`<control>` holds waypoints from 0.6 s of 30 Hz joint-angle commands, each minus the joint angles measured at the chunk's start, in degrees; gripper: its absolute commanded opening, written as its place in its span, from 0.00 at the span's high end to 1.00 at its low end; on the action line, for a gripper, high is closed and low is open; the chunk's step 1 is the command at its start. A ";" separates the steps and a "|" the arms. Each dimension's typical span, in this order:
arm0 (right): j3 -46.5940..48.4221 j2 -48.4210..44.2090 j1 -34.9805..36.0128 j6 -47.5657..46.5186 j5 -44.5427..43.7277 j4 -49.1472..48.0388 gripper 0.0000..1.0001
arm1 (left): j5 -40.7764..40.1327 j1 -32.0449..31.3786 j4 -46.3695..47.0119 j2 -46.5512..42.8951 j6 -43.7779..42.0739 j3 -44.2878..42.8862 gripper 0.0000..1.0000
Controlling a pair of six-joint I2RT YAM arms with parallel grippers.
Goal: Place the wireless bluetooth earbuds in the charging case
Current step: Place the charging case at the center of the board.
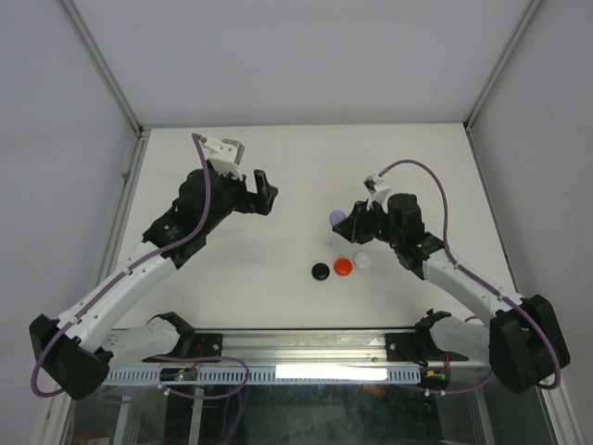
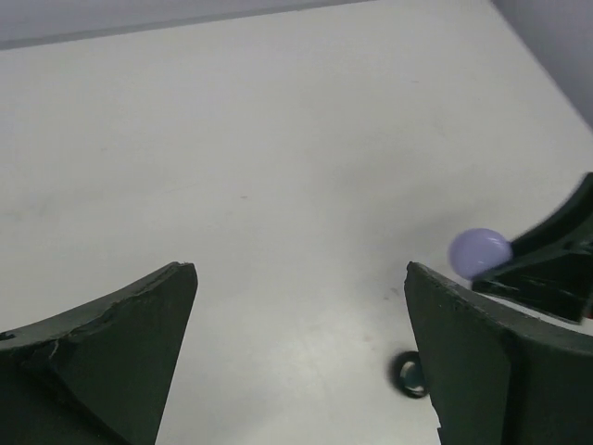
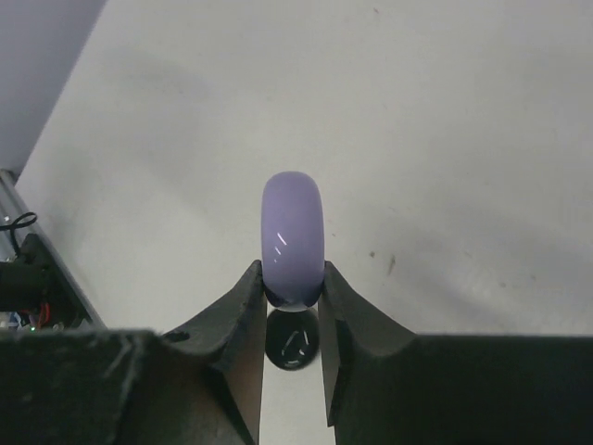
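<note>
White table (image 1: pixel 278 185); lavender case (image 3: pixel 293 236), seemingly on edge, pinched in right tool (image 3: pixel 293 273).

So the lavender case (image 3: pixel 293 239) is a smooth, glossy round puck, stood up on its edge and pinched at its lower end by the right gripper (image 3: pixel 294 289). It sits just behind the red case (image 1: pixel 343 267). Red is a little flat puck lying on the table, with a black case (image 1: pixel 321 271) just to its left and a white case (image 1: pixel 362 260) just to its right, a touch further back. Can't make out any earbuds.
</note>
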State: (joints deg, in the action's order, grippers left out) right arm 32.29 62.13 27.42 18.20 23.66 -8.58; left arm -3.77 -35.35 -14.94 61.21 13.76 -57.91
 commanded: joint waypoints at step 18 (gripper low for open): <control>8.86 22.29 -1.07 8.52 -3.65 11.12 0.90 | -17.50 13.04 3.54 -6.81 -1.09 8.83 0.01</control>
State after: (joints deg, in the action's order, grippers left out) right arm 38.09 82.30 26.33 24.67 18.83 3.62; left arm -24.84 -26.63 -14.50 56.40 9.63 -48.82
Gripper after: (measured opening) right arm 0.270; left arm 0.990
